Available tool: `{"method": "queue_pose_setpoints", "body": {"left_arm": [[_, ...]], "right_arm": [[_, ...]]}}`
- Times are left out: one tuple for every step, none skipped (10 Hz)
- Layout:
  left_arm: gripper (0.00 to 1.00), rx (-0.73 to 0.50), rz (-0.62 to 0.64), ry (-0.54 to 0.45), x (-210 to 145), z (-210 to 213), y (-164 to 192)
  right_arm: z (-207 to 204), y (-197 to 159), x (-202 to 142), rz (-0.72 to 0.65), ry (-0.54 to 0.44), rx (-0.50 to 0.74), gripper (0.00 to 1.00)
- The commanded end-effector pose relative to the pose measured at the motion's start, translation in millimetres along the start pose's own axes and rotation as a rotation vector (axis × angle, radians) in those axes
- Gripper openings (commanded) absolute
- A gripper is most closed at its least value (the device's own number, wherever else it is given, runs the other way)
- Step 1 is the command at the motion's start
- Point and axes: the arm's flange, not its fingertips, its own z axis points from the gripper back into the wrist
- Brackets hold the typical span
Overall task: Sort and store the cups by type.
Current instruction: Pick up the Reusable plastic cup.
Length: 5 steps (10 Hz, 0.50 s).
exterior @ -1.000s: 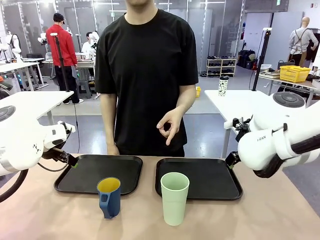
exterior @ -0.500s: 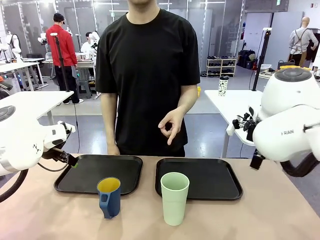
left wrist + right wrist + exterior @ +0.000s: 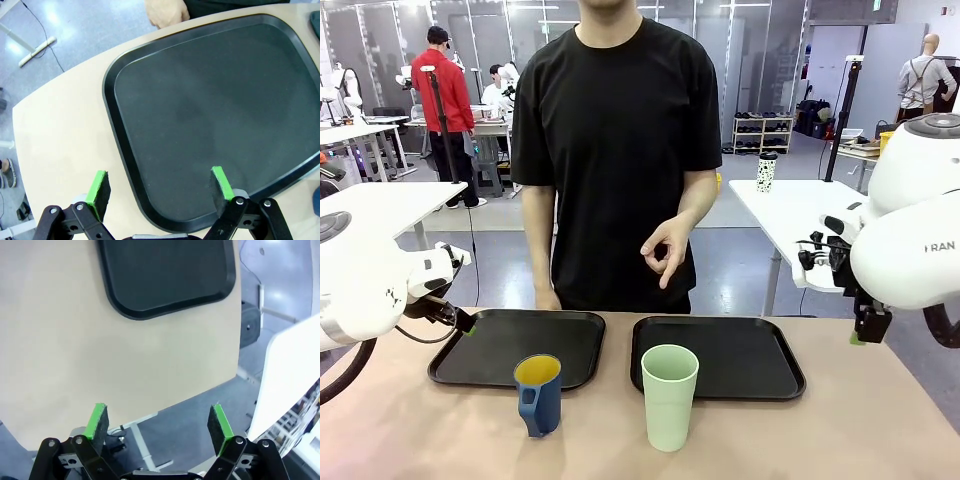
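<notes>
standing on the worktop (image 3: 840,430), front view: blue mug (image 3: 539,394) before left tray (image 3: 490,350), mint tumbler (image 3: 669,397) before right tray (image 3: 745,355), apart. left wrist view: left gripper (image 3: 160,187), jaws spread, over that tray's corner. right wrist view: right gripper (image 3: 157,427), jaws spread, above bare worktop edge.

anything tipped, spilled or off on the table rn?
Nothing stands out. The blue mug and mint tumbler stand upright on the table, just short of the left tray and right tray. No spill or damage visible.
</notes>
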Motion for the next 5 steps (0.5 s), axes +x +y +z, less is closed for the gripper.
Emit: {"method": "queue_pose_setpoints", "body": {"left_arm": [[1.00,0.002,-0.008,-0.001,0.7,1.0,-0.7],[1.00,0.002,-0.008,-0.001,0.7,1.0,-0.7],[1.00,0.002,-0.008,-0.001,0.7,1.0,-0.7],[1.00,0.002,-0.008,-0.001,0.7,1.0,-0.7],[1.00,0.002,-0.008,-0.001,0.7,1.0,-0.7]], "right_arm": [[1.0,1.3,-6.3,0.101,-0.060,0.024,1.00],[0.8,1.6,-5.8,0.128,-0.076,0.023,1.00],[-0.2,1.2,-5.3,0.146,-0.088,0.021,1.00],[0.7,2.0,0.3,0.090,-0.030,0.011,1.00],[0.7,2.0,0.3,0.090,-0.030,0.011,1.00]]}}
